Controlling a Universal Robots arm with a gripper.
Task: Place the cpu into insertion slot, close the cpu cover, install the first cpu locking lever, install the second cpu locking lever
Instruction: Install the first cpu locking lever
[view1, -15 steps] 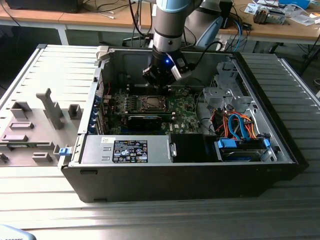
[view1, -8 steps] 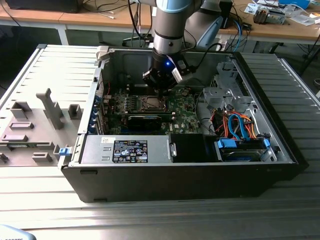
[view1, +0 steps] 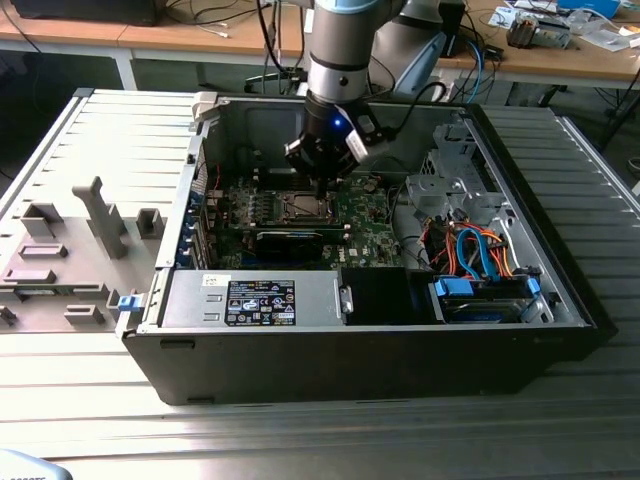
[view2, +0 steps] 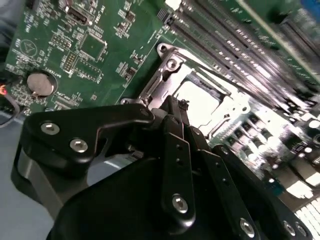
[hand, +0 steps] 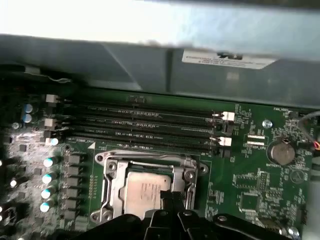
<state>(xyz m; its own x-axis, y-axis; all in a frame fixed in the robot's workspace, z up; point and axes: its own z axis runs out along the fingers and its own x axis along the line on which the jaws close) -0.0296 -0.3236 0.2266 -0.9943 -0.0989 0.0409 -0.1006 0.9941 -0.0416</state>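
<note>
The cpu (hand: 141, 189) lies flat in the insertion slot (view1: 300, 207) on the green circuit board (hand: 250, 200), its silvery top showing. The cpu cover (hand: 113, 176), a silvery frame, lies down around the chip, with the chip's face visible through its window. In the second wrist view the cpu (view2: 199, 99) and cpu cover (view2: 165, 75) sit just beyond my fingertips. My gripper (view2: 177, 106) hangs right over the socket's edge, its black fingers (hand: 169, 199) closed together with nothing between them. In the exterior view the gripper (view1: 322, 186) hangs inside the open computer case, just above the socket.
A row of narrow parallel slots (hand: 145, 125) runs beside the socket. A long black card (view1: 290, 240) lies on its near side. A coin battery (hand: 280, 152) sits on the board. Case walls (view1: 330, 350), a metal drive cage (view1: 445, 180) and orange and blue cables (view1: 475, 250) hem in the board.
</note>
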